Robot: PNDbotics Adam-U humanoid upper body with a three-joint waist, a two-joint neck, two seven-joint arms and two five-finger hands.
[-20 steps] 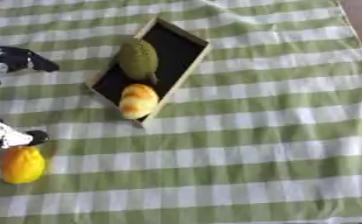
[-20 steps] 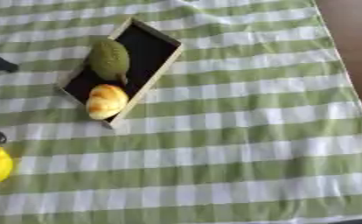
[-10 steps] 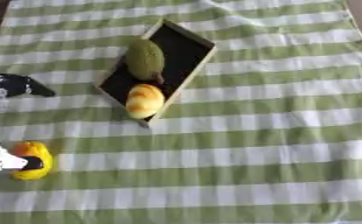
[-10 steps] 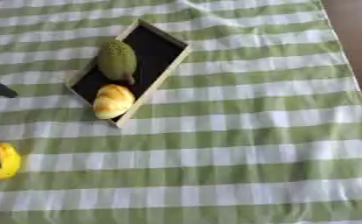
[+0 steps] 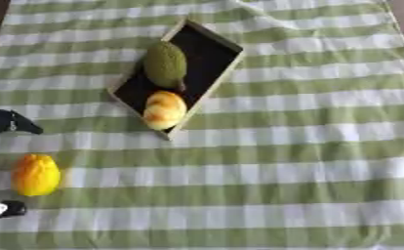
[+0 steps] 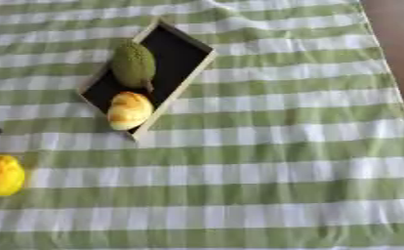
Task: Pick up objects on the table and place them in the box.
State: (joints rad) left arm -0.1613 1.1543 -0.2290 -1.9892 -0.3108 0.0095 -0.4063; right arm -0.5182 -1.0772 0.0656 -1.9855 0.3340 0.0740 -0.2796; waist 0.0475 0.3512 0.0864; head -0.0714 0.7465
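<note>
Lying upright-oval on the surface, the yellow fruit sits between two edge-cropped parts of the left hand, whose opening I cannot tell.

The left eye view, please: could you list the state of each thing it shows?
box: open, on the striped cloth, holding two items.
green fruit: lying inside the box.
yellow-orange fruit: in the box's near end.
yellow fruit: on the cloth, outside the box, unheld.
left hand: at the left edge, holding nothing.
</note>
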